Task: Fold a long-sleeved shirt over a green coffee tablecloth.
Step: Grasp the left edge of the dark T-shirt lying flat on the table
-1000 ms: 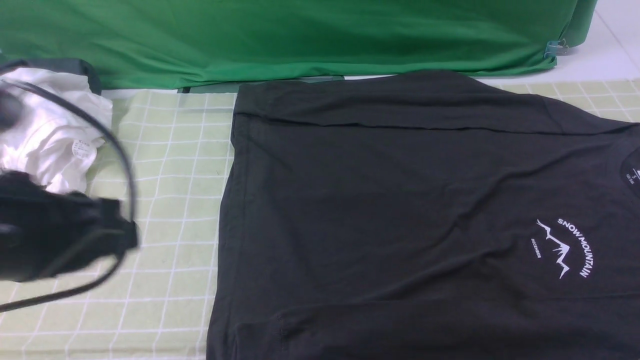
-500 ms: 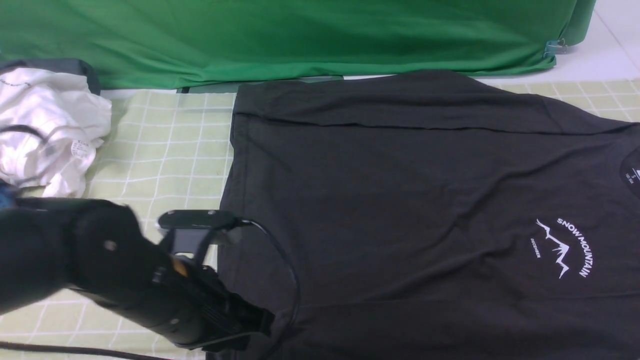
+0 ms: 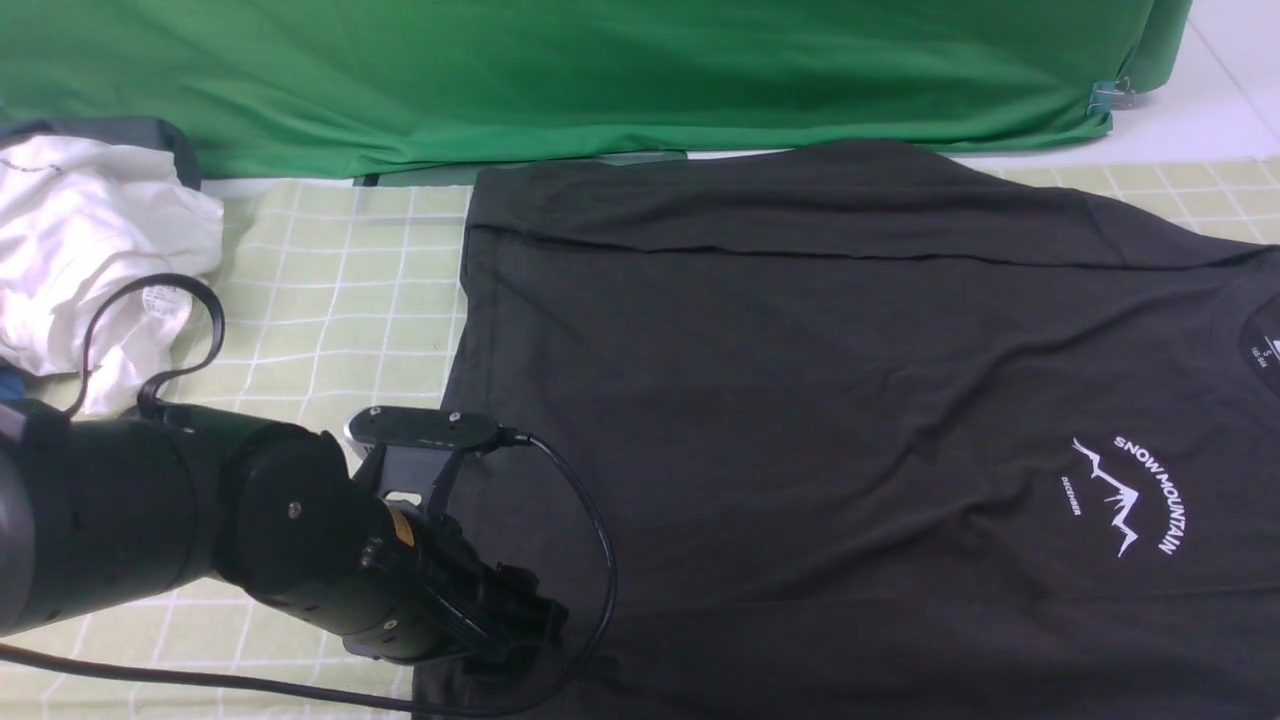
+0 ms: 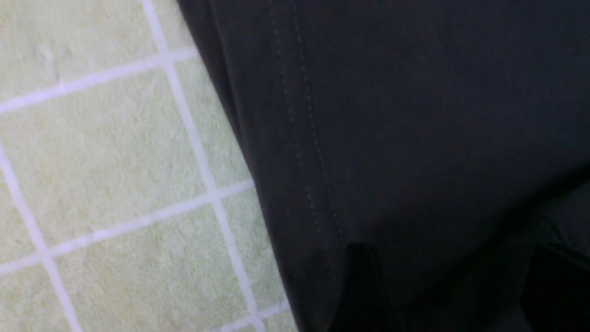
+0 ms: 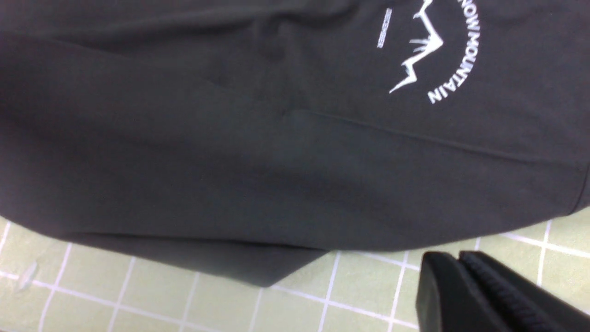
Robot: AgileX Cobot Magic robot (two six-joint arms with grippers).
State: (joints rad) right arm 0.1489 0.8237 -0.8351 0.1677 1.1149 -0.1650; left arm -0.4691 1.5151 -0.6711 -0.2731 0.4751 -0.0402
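The dark charcoal long-sleeved shirt (image 3: pixel 800 400) lies spread flat on the pale green coffee tablecloth (image 3: pixel 340 300), its white SNOW MOUNTAIN print (image 3: pixel 1130 495) at the right. My left gripper (image 3: pixel 515 625) hangs low over the shirt's near-left corner. In the left wrist view this left gripper (image 4: pixel 456 290) is open, its two dark fingers wide apart above the shirt (image 4: pixel 392 115) just inside the stitched hem, with tablecloth (image 4: pixel 115 161) beside it. The right arm is outside the front view. My right gripper (image 5: pixel 461 260) is shut and empty over the tablecloth (image 5: pixel 368 295), just off the shirt's (image 5: pixel 230 161) near edge.
A crumpled white garment (image 3: pixel 90 250) lies at the far left. A bright green fabric sheet (image 3: pixel 600 70) runs along the back, clipped at its right end (image 3: pixel 1105 97). The left arm's black cable (image 3: pixel 590 540) loops over the shirt.
My left arm has swung in from the far left to the shirt's near-left corner, and its jaws have opened. The shirt has not moved.
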